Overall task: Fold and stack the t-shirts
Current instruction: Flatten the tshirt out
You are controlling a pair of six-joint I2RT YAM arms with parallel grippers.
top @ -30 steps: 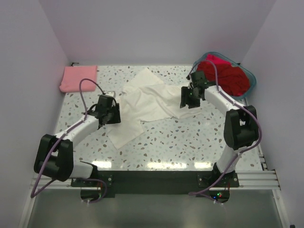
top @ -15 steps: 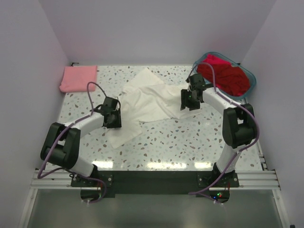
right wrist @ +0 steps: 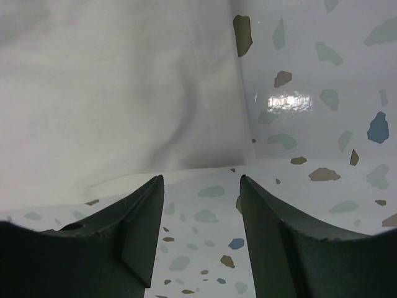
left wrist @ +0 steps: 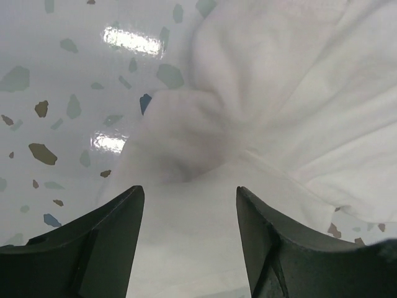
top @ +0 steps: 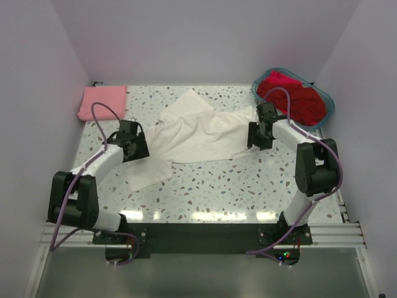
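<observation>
The large white t-shirt [top: 198,133] lies stretched sideways across the middle of the table, and no black print shows on it. My left gripper [top: 140,149] is open at the shirt's left end. In the left wrist view its jaws [left wrist: 189,194] stand apart over the white cloth [left wrist: 260,93]. My right gripper [top: 254,140] is open at the shirt's right end. In the right wrist view [right wrist: 201,181] it is over bare table, just off the cloth's edge [right wrist: 124,93]. The pink t-shirt [top: 102,102] lies folded at the back left. The red t-shirts [top: 293,99] are heaped in the basket.
A teal plastic basket [top: 329,107] stands at the back right, close behind my right arm. The speckled table [top: 248,186] ends at walls on the left, the back and the right. A flap of the white shirt reaches toward the front left [top: 146,176].
Both grippers moved apart, the left one to the left, the right one to the right. The crumpled white shirt is now drawn out wider and flatter between them.
</observation>
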